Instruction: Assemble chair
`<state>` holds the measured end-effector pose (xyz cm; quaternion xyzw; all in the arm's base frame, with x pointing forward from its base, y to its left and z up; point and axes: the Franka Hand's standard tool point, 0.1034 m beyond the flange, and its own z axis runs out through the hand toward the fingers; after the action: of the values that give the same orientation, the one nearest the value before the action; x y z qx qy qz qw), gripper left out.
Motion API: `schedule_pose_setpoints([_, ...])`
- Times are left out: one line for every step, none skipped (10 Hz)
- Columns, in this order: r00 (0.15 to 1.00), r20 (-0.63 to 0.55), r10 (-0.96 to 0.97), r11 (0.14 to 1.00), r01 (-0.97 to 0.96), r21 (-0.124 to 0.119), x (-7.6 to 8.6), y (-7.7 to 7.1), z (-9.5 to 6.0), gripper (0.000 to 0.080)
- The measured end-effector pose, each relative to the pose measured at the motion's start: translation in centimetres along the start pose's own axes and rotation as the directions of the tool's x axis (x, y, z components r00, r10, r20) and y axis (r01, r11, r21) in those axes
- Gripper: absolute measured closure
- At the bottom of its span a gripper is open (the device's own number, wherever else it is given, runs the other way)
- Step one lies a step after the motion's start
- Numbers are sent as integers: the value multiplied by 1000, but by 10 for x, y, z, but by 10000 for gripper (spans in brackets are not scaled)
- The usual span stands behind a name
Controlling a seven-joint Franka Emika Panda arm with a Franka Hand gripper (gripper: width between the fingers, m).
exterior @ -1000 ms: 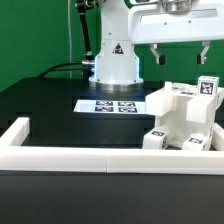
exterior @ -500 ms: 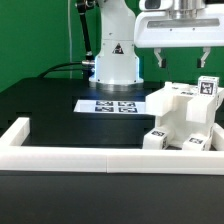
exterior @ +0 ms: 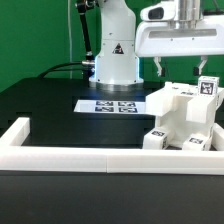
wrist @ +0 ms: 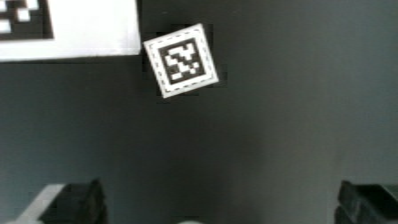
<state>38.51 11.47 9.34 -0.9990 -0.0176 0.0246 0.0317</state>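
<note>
End effector [exterior: 181, 68] lowered, open, behind chair [exterior: 184, 118].

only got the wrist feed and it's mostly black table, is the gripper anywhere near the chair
observer: yes. In the exterior view the gripper hangs behind the chair, clear of it, jaws open and empty.
operator: ok where does the chair sit
observer: at the exterior view's right, its front against the white rail.
operator: and the marker board
observer: the marker board lies flat in front of the robot base, to the chair's exterior-view left.
</note>
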Motion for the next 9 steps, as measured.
schedule_pose_setpoints([999,6,-31,999,31,6,1,3,3,150])
schedule_pose_setpoints([1000,6,-21,1000,21,4,1,3,3,150])
schedule_pose_setpoints([1000,7,-21,1000,21,4,1,3,3,150])
schedule_pose_setpoints([1000,7,-21,1000,21,4,1,3,3,150])
schedule_pose_setpoints([999,1,-45,999,45,2,1,5,4,150])
schedule_pose_setpoints([996,-17,-91,996,91,-4,1,10,10,150])
schedule_pose_setpoints([995,-26,-100,995,99,-19,-1,13,18,150])
schedule_pose_setpoints([994,-28,-105,994,104,-30,-3,16,25,150])
schedule_pose_setpoints([994,-30,-101,994,100,-40,-5,19,33,150])
